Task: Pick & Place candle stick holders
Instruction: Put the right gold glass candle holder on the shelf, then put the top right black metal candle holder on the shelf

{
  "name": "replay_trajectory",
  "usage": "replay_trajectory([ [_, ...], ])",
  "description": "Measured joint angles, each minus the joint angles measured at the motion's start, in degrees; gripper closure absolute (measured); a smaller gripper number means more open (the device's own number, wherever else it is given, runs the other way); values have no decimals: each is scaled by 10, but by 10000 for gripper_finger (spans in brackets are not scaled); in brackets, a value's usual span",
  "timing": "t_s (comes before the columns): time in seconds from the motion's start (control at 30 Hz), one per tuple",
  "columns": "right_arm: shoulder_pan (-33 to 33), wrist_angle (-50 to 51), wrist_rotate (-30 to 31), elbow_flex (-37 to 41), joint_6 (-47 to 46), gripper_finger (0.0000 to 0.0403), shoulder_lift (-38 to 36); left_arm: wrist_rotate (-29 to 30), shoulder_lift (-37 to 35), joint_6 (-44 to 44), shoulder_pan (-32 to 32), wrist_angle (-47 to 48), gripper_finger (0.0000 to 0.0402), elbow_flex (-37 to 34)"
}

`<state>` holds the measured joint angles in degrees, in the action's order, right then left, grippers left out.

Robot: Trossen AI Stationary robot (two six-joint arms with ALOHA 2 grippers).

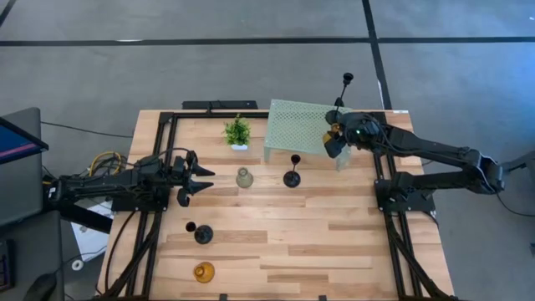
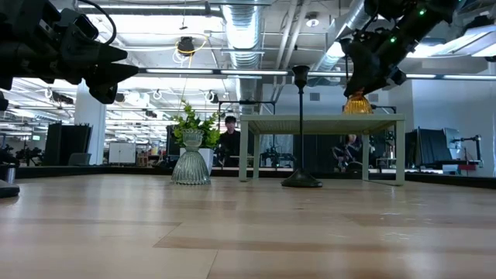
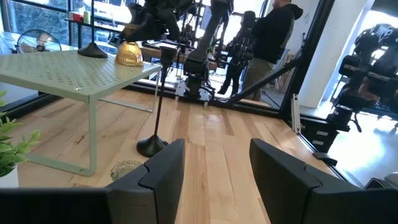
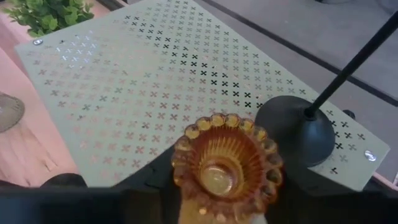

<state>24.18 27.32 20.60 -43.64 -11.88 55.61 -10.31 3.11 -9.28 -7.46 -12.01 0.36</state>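
My right gripper [image 1: 335, 140] is over the right end of the pale green mesh stand [image 1: 297, 125], part open around an amber glass holder [image 4: 227, 165] that stands on the stand top [image 2: 357, 103]. A black holder [image 1: 339, 107] stands on the stand's far right corner. On the table stand a black holder [image 1: 292, 177], a clear-grey glass holder [image 1: 244, 177], another black holder [image 1: 202, 234] and a second amber holder [image 1: 204, 272]. My left gripper [image 1: 199, 176] is open and empty, above the table left of the clear-grey holder. My right gripper comes at the amber holder from the right, slanting down, one finger [image 4: 158, 180] on each side of its body just under the scalloped rim [image 4: 186, 134]. The holder is upright, its base on the stand top. The rim hides any points of contact.
A small green potted plant [image 1: 237, 132] stands left of the mesh stand at the table's far side. Black frame rails [image 1: 155, 217] run along the table's left and right sides. People show in the room beyond the table [image 3: 273, 31]. Bare wood lies at the near right [image 1: 334, 251].
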Motion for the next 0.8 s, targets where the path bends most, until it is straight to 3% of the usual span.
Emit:
replay_trajectory([
  [0.13, 0, 8, 0, 0, 0, 177, -12, 0, 0, 0, 0, 0, 220, 0],
  [0.27, 0, 7, 2, 0, 2, 143, -20, 0, 0, 0, 0, 0, 220, 0],
  [0.47, 0, 30, 2, -20, 5, 134, -44, 0, 0, 0, 0, 0, 220, 0],
  [0.8, -47, 137, -7, -147, 14, 133, -70, 0, 0, 0, 0, 0, 220, 0],
])
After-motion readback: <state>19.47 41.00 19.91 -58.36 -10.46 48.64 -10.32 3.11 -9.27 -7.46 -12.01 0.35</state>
